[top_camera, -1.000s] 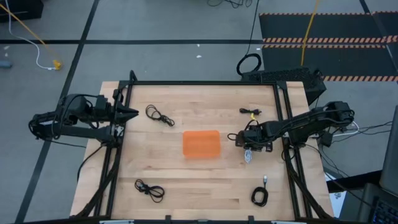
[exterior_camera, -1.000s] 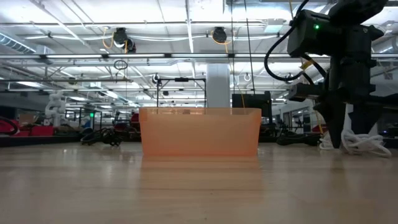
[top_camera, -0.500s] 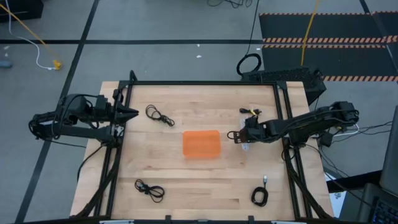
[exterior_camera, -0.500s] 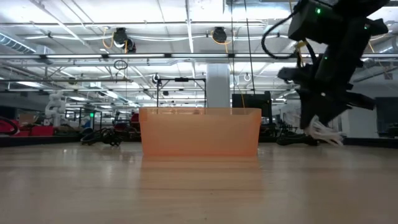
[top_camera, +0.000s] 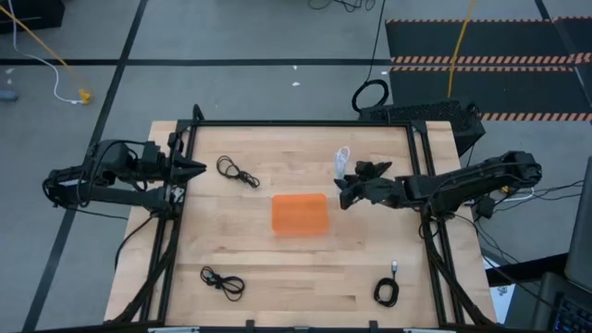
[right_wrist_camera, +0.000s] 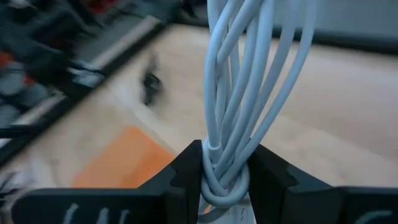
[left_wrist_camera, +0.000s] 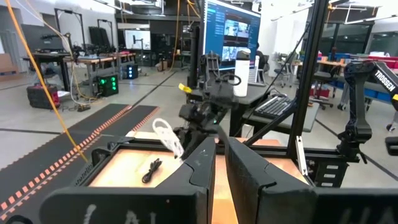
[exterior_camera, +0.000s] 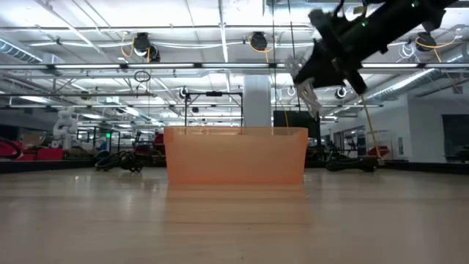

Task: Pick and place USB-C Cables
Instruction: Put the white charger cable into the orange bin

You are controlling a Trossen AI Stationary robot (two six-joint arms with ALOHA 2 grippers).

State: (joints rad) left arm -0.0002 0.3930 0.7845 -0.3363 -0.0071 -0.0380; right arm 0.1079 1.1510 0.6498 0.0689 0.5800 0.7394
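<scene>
Beside the tray, above the counter, the right tool is clamped on the white cable, pinching its bunched strands. Light and limp, its loops dangle and sway; gripping the bundle's middle suits. Left tool waits closed.

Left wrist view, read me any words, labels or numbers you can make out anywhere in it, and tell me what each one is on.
"TROSSEN": white letters on the dark robot arm at the picture's right edge, partly cut off.
Monitor screen: shows windows with text, too small to read.
Left gripper: pale marks on the body below its fingers, too blurred to read.
Nothing else is legible.
</scene>
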